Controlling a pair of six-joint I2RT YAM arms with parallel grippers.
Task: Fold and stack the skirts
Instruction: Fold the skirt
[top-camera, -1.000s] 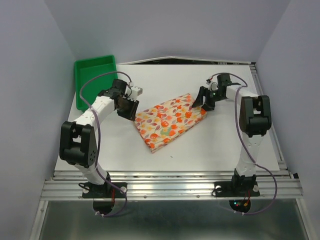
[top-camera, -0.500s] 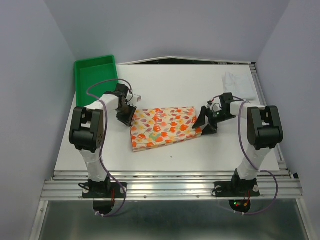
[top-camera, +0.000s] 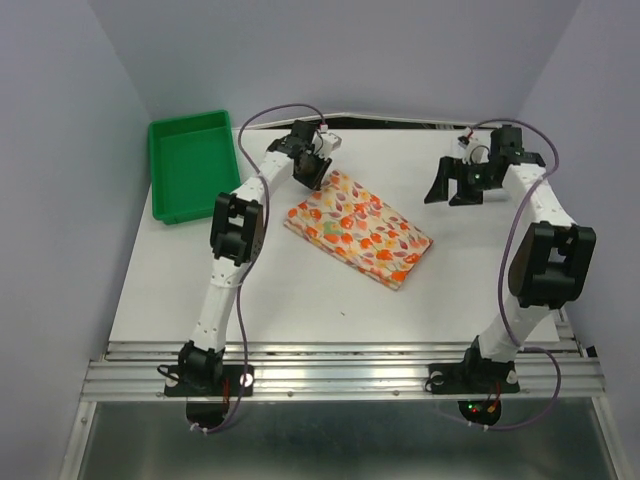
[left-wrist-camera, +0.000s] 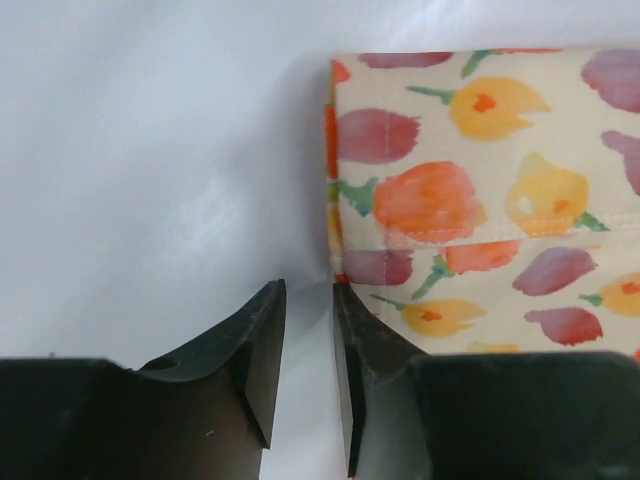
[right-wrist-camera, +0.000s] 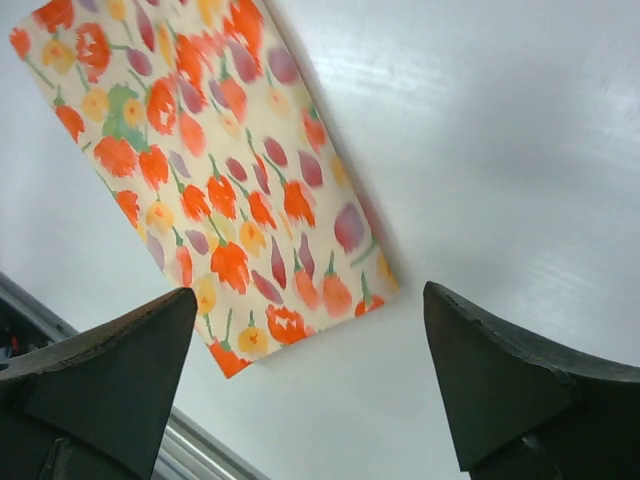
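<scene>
The floral skirt (top-camera: 358, 228) lies folded flat as a long rectangle, slanting from back left to front right at the table's middle. My left gripper (top-camera: 312, 172) is at its back-left corner. In the left wrist view the jaws (left-wrist-camera: 310, 290) stand a narrow gap apart with only table between them. The right finger (left-wrist-camera: 375, 340) touches the floral skirt's (left-wrist-camera: 480, 180) edge. My right gripper (top-camera: 455, 188) hangs wide open to the right of the skirt, holding nothing. Its wrist view (right-wrist-camera: 310, 292) looks down on the skirt's (right-wrist-camera: 210, 170) near corner. A white skirt lies at the back right, partly hidden by my right arm.
A green tray (top-camera: 190, 165) sits at the back left, near the left arm. A metal rail (top-camera: 340, 360) runs along the table's near edge. Walls close in on the left, back and right.
The floral skirt swung round and shifted toward the back, now slanting the other way. The left gripper travelled to the back with its corner. The right gripper pulled away to the back right.
</scene>
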